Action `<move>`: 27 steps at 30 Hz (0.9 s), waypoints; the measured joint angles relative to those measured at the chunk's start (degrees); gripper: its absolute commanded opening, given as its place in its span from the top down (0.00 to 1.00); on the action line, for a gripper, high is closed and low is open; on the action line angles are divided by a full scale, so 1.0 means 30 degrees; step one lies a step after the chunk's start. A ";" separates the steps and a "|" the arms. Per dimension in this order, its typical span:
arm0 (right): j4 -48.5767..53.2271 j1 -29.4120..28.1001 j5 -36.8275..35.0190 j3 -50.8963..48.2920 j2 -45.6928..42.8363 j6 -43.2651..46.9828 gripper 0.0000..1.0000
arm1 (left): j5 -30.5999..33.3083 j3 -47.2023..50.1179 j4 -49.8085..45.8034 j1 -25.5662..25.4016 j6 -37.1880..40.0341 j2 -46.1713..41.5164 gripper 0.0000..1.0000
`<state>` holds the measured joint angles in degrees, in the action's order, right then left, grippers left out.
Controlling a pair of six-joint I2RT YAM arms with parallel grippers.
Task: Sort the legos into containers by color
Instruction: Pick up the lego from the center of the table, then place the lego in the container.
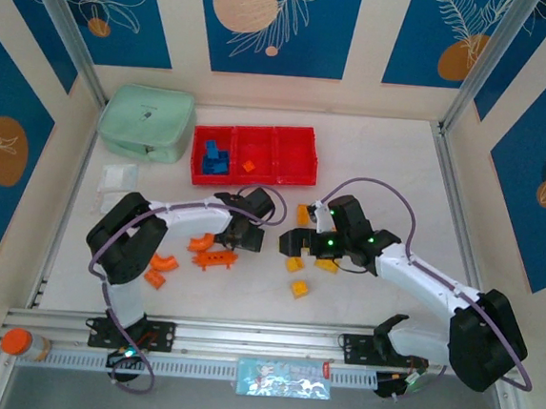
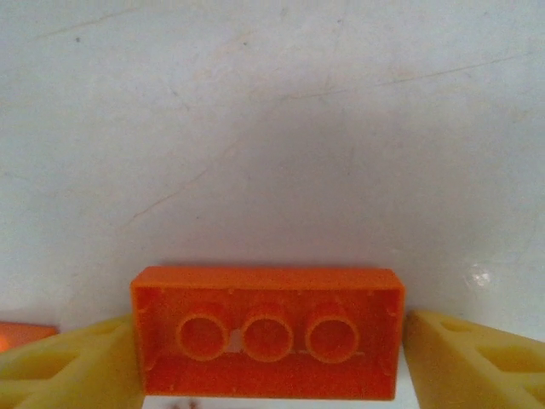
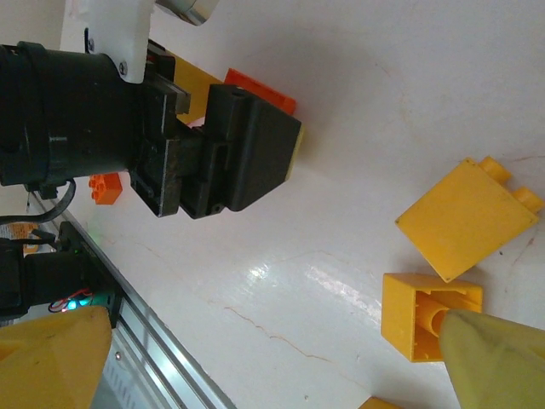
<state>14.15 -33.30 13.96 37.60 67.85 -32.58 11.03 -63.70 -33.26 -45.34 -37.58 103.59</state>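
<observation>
Now, on the orange pick, my left pincer (image 2: pixel 268 341) stood partway open astride the orange rectangular plastic lego brick (image 2: pixel 266 294) on the white table (image 2: pixel 272 128), grip unclear; next needed squeeze, lift, carry to the red plastic bins (image 1: pixel 252 178).

Left arm (image 1: pixel 178 213) and right arm (image 1: pixel 428 287): white links (image 1: pixel 123 299), black joints (image 1: pixel 481 339), looping purple-grey cables (image 1: pixel 386 186), small green lights (image 1: pixel 330 235), pale yellow fingers (image 2: pixel 481 362).

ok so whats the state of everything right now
left gripper, fingers flank the orange brick, grip unclear
orange brick, hollow side toward the wrist camera
right gripper, open, empty
red bins, left holds blue bricks, middle one orange piece, right empty
green pouch, looks closed
</observation>
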 measured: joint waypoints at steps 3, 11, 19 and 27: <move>-0.0044 0.0000 0.0007 0.0000 -0.0007 -0.0007 0.01 | 0.0022 0.0000 0.0087 0.0022 0.0015 0.0007 0.37; -0.0066 0.0452 0.0168 0.0000 -0.0029 0.0051 0.01 | 0.0131 0.0015 0.0219 0.0044 0.0036 -0.0226 0.42; 0.0204 0.2055 0.0583 0.0321 -0.0313 0.0372 0.01 | 0.0415 -0.0976 -0.0466 0.0189 0.0576 -0.1872 0.42; 0.0576 0.3876 0.0867 0.1428 -0.0321 0.0641 0.01 | 0.0911 -0.6346 -0.1005 0.1843 0.2361 -0.0699 0.43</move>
<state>15.88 -21.67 16.56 41.89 66.89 -30.65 13.76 -82.74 -36.27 -39.81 -30.50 101.49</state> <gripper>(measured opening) 0.992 0.595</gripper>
